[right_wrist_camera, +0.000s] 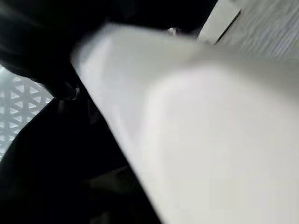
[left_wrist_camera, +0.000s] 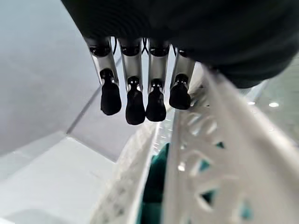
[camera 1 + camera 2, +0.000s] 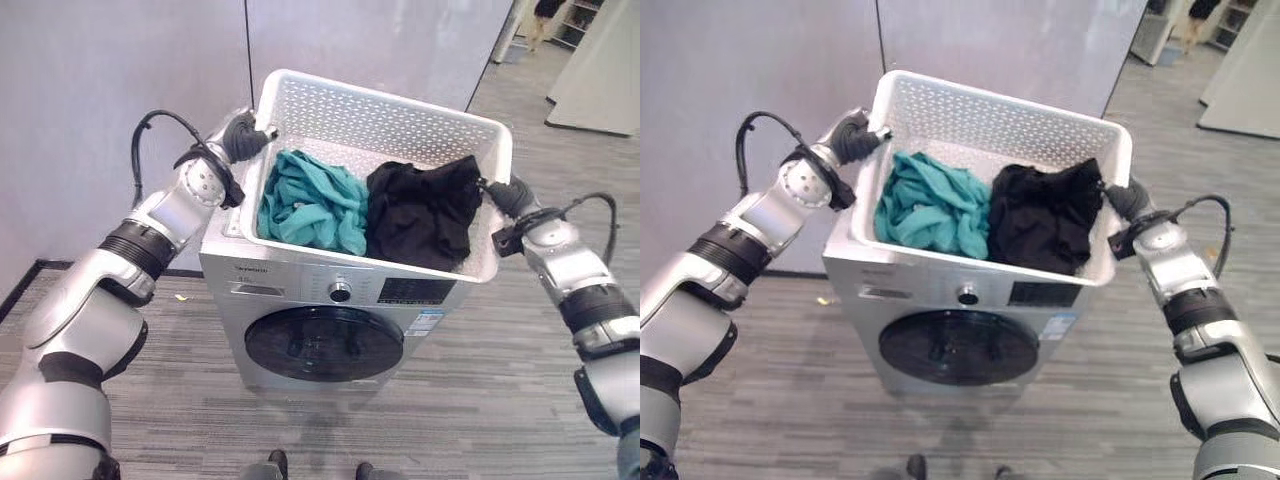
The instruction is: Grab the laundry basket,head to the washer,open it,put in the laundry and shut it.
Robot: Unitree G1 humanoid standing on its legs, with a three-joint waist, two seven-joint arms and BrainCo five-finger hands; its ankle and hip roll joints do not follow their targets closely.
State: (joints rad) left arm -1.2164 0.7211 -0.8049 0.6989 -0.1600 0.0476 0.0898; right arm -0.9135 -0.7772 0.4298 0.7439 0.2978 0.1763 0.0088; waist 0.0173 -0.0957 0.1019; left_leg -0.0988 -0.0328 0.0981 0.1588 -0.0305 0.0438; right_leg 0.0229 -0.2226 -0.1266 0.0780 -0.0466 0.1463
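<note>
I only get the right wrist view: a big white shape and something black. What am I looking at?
Observer: A white basket with black clothes in it, and teal clothes beside them.
Operator: Where is the basket?
Observer: Over the top of a washer, whose round door is shut.
Operator: What holds the far side?
Observer: The left hand, at the basket's rim with its fingers straight.

Basket [image 3: 385, 115] with laundry [image 3: 370, 210] held above washer [image 3: 330, 320].
</note>
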